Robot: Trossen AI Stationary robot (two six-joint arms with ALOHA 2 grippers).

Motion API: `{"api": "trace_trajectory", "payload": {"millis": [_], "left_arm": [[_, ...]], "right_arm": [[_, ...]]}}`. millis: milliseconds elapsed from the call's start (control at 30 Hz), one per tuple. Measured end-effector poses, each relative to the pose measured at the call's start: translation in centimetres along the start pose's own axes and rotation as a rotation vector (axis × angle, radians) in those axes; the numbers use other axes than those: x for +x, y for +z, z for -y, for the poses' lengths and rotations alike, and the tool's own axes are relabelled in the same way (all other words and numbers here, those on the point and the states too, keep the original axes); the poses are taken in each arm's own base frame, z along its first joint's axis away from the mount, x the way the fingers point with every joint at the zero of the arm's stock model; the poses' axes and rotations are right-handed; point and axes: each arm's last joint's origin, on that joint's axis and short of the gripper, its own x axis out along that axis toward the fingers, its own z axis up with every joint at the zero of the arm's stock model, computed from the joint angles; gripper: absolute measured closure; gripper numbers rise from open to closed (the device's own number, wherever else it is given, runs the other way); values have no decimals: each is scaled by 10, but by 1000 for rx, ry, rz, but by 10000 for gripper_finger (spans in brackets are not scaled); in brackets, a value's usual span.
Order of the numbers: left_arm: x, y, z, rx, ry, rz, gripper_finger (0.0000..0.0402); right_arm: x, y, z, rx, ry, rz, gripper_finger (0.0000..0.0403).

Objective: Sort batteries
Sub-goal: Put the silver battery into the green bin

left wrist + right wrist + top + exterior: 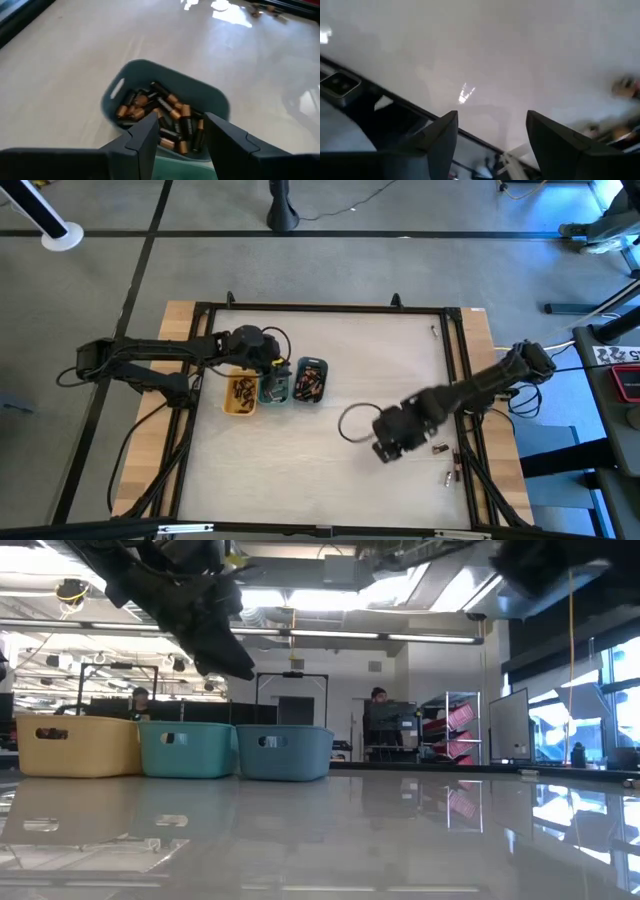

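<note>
Three small trays stand side by side left of the table's middle: yellow [240, 394], green [275, 389] and grey-blue [311, 380]. The yellow and grey-blue ones hold dark and copper-toned batteries [162, 117]. My left gripper [181, 123] hovers open above the green tray, facing the grey-blue tray [165, 85], with nothing between its fingers. It shows above the trays in the low view [215, 635]. My right gripper [386, 446] hangs open over the bare table near the right side. Loose batteries [440, 448] lie just to its right and show blurred in its wrist view [625, 87].
More loose batteries lie near the right frame rail [447, 477] and at the far right [434, 332]. A black frame [330, 308] borders the white table top. A cable loop [352, 422] hangs beside my right arm. People sit in the room behind [380, 700].
</note>
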Motion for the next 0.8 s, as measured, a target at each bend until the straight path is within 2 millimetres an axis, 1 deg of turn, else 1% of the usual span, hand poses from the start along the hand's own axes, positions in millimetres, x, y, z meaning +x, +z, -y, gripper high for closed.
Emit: {"api": "trace_trajectory", "payload": {"millis": [100, 267, 333, 400, 533, 667, 800], "left_arm": [[0, 0, 1, 9, -32, 1, 254], [0, 0, 2, -18, -69, 0, 254], [0, 1, 2, -31, -71, 2, 254], [0, 2, 2, -44, -73, 16, 254], [0, 8, 3, -92, -81, 73, 254], [-1, 13, 3, -159, -91, 118, 254], [-1, 13, 3, -208, -82, 116, 254]], "right_arm": [[14, -23, 4, 85, -43, -29, 166], [37, -54, 21, 207, -163, -110, 166], [47, -61, 29, 243, -200, -135, 166], [59, -66, 35, 261, -200, -147, 166], [80, -73, 51, 299, -218, -108, 166], [91, -84, 65, 336, -245, -61, 166], [99, -98, 76, 344, -243, -8, 166]]}}
